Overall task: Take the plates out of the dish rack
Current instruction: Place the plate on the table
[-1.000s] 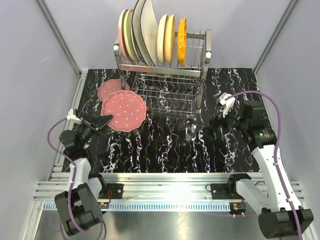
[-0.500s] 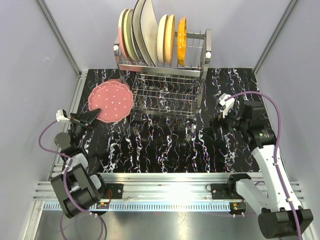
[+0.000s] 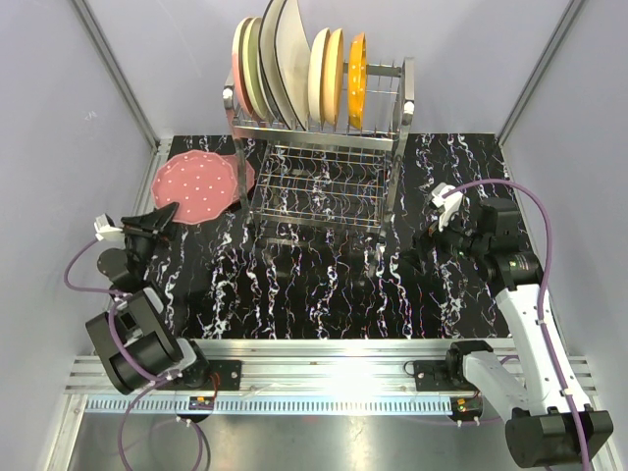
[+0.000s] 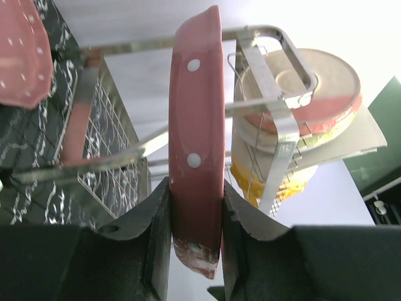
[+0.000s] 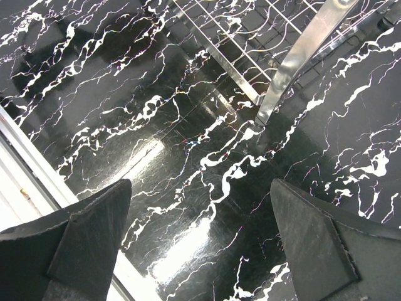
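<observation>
Left gripper point(image 4: 195, 194) clamps one speckled pink plate point(image 4: 195, 94) at the left of the table point(image 3: 324, 285), its near rim covered by the fingers point(image 4: 150, 232). Right gripper point(image 5: 199, 188) gapes wide. A second pink plate point(image 3: 241, 174) lies partly covered. Dish rack point(image 3: 324, 186): upper-tier plates point(image 3: 294, 64) overlap, count unclear.

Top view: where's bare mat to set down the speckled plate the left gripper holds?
Widest bare patch: mat between the dish rack and the near rail. A smaller one lies right of the rack. Crowded left of the rack, where another pink plate lies.
</observation>
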Motion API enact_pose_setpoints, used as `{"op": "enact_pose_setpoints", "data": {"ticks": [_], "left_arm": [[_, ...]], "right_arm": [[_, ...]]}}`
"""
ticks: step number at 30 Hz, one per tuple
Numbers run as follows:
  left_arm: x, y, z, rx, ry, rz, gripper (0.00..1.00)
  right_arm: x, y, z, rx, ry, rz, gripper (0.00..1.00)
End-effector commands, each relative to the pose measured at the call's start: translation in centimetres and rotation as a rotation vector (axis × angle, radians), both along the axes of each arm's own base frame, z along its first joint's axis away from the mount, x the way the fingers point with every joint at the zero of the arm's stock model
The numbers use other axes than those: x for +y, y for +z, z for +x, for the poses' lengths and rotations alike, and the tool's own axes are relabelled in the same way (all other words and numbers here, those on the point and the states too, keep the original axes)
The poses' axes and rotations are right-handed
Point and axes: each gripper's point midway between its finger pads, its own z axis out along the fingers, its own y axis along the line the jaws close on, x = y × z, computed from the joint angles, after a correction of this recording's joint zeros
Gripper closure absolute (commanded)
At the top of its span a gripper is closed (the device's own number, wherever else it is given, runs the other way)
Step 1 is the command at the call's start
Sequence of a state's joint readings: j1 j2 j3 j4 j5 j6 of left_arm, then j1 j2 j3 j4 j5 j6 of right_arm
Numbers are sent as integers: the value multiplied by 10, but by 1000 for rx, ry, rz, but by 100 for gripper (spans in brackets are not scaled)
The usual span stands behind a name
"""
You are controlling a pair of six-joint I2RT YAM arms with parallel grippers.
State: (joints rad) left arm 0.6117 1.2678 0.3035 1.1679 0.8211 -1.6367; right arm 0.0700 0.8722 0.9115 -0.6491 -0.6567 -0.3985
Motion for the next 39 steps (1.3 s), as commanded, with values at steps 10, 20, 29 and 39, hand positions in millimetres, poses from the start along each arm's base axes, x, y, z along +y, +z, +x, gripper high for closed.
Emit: {"op": "enact_pose_setpoints", "data": {"ticks": [10,20,29,39], "left_arm": [[46,38,50,-125,107,169,100],[34,11,125,-7,81,208,100],[30,-7,188,92,77,273,100],[10,-52,217,189,27,297,100]], "right_arm": [[-2,4,2,-27,8,-3,0],[-8,5,5,-30,-16,-10,0],[-10,2,6,-20,-24,-15,0],[-12,-1,9,-9,-29,-26,0]]}}
